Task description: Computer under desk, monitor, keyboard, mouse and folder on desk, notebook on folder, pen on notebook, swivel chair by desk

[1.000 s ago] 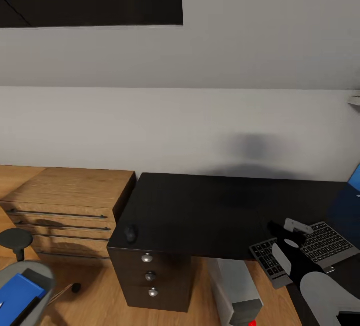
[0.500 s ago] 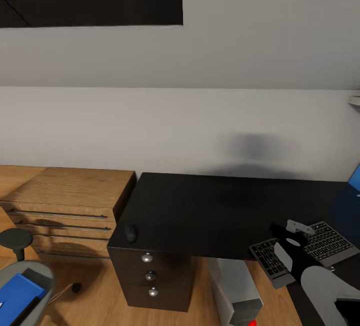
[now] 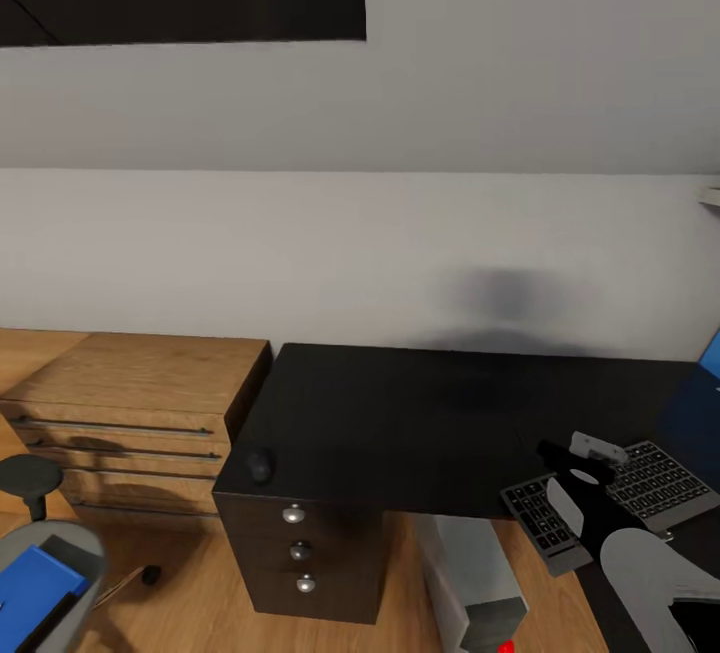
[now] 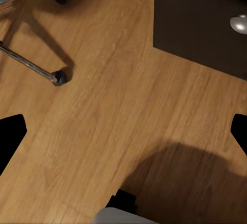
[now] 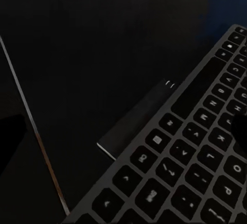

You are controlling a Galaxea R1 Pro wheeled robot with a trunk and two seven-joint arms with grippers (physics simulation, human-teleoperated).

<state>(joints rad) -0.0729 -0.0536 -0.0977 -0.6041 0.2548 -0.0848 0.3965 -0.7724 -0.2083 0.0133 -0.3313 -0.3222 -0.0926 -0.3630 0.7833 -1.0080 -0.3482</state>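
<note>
Your right gripper (image 3: pixel 575 463) sits low in the right of the head view, just above the near end of the keyboard (image 3: pixel 610 498), which lies tilted on the black desk (image 3: pixel 400 413); whether its fingers are open or clamped you cannot tell from these views. In the right wrist view the keyboard's (image 5: pixel 195 167) dark keys lie close under the camera. The mouse (image 3: pixel 261 466) rests near the desk's left front corner, well apart from the keyboard. Under the desk you have the dark drawer unit (image 3: pixel 300 553) and, beside it, the grey computer (image 3: pixel 480 583). A wooden chest of drawers (image 3: pixel 130 403) stands left of the desk. The blue folder (image 3: pixel 35 583) lies on the swivel chair (image 3: pixel 70 558) at lower left. In the left wrist view your left fingers (image 4: pixel 10 136) are spread wide over the wooden floor (image 4: pixel 118 110).
</note>
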